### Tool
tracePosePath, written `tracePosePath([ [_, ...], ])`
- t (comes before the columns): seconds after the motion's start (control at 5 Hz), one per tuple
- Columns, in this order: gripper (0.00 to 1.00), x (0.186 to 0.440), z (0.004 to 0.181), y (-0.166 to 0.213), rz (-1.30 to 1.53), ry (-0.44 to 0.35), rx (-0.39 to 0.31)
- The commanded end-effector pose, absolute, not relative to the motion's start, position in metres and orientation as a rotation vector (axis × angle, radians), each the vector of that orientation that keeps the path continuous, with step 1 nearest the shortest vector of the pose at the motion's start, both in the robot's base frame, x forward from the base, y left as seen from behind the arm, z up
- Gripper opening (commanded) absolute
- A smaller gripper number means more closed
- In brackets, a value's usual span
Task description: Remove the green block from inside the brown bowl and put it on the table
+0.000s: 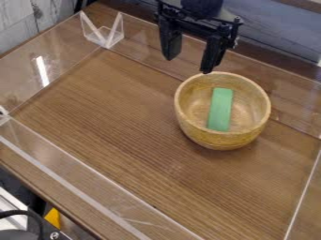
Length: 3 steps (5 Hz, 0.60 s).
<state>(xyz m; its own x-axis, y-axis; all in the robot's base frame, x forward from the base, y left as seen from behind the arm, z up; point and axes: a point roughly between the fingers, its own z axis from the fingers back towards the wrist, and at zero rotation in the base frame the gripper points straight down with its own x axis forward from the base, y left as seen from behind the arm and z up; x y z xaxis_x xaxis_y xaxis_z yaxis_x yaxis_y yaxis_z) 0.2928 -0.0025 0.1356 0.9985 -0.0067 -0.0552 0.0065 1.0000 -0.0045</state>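
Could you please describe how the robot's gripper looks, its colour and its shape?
The gripper is entirely black. It has a blocky body at the top and two long, narrow fingers that hang from it like flat prongs. I can see no markings, and no cables are clearly visible in this view; the arm above it is cut off by the picture's edge.

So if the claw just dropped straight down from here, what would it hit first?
Probably bare table just behind the brown bowl, or the bowl's far rim. The open claw seems short of the green block, though depth is unclear.
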Motion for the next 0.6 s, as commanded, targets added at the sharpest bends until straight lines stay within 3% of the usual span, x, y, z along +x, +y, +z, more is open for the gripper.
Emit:
tracePosePath([
  [0.0,1.0,0.292,0.132,-0.014,0.011,0.055,-0.015],
  [0.4,1.0,0.293,0.108,-0.047,0.046,0.06,-0.041],
])
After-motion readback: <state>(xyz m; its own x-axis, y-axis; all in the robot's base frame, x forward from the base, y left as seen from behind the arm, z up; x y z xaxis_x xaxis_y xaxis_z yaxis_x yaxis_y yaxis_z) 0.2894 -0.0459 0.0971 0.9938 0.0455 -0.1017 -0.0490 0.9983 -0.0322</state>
